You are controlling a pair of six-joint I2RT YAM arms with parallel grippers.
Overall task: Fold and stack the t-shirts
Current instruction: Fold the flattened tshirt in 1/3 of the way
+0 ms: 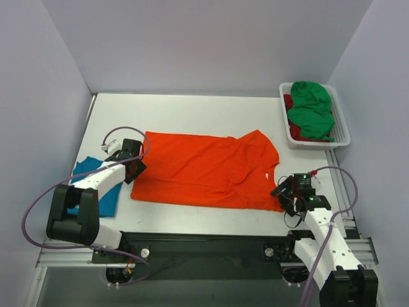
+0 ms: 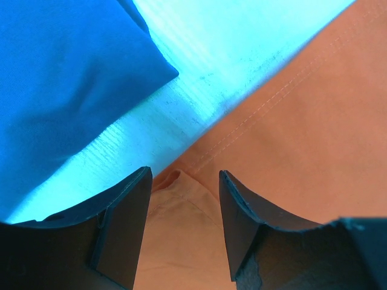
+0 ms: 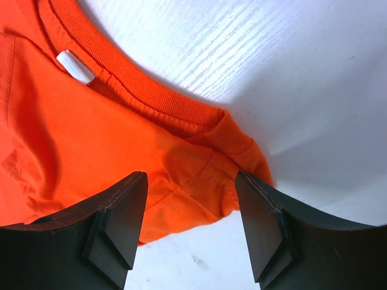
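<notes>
1. At the near right of the worktop (image 1: 192, 115), the right gripper (image 1: 284, 192) sits low over the near shoulder of the orange t-shirt (image 1: 204, 169), just beside the collar (image 3: 139, 90). Its jaws stand apart with cloth between them, and nothing is clamped.
2. Toward the near left corner, the teal t-shirt (image 1: 110, 198) lies folded, partly under the left arm. A strip of bare worktop separates it from the orange t-shirt.
3. At the left end of the orange t-shirt, the left gripper (image 1: 135, 167) straddles the stitched hem. Its jaws are spread and hold no cloth.
4. Across the middle of the worktop, the orange t-shirt lies with its near side already folded inward, its hem toward the left edge and its collar toward the right edge.
5. In the far right corner, the basket (image 1: 339, 142) holds the green t-shirt (image 1: 312, 109) on top of the dark red t-shirt (image 1: 295, 131).
6. Step in hand (judgement): folding the orange t-shirt, with the near-side fold laid. The teal t-shirt appears finished and would serve as the stack base. The two in the basket are not yet started.
7. Next move (judgement): open both grippers fully, move off the laid fold and grasp the next edge. Confirm a firm pinch at both ends. Lift both ends together, keeping even tension so the fold line stays straight.
</notes>
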